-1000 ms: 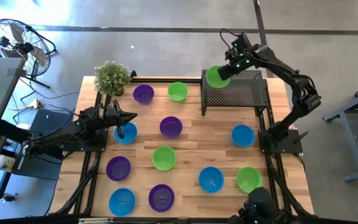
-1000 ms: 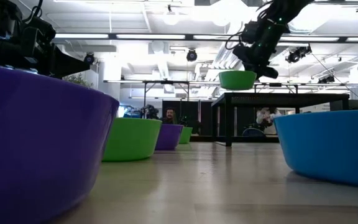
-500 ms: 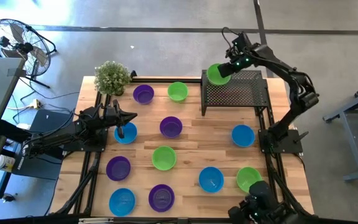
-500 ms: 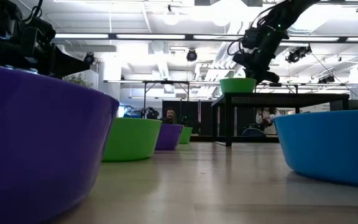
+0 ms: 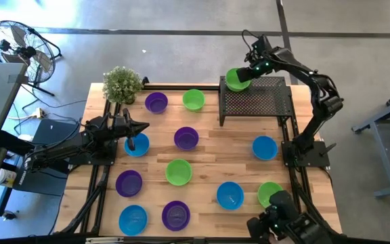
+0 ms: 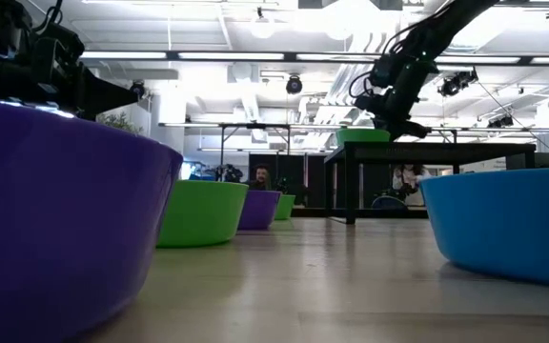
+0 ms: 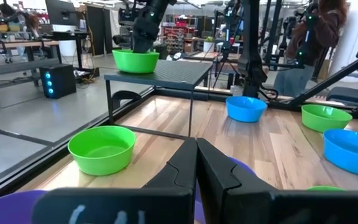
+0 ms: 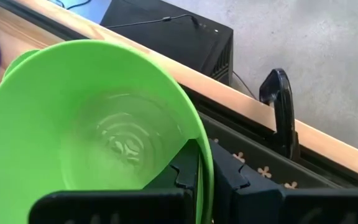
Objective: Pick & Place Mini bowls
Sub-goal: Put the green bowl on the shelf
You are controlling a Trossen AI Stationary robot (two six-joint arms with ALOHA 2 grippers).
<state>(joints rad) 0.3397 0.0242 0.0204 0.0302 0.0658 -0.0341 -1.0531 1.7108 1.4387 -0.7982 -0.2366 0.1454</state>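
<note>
Right gripper (image 5: 247, 70) is pinching the green bowl's (image 5: 235, 80) rim over the black rack's (image 5: 259, 102) far-left corner; it should settle flat before letting go.

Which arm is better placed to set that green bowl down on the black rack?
The right. Its end effector is shut on the green bowl at the corner of the black mesh rack. The left end effector waits shut and empty across the table, near a blue bowl.
</note>
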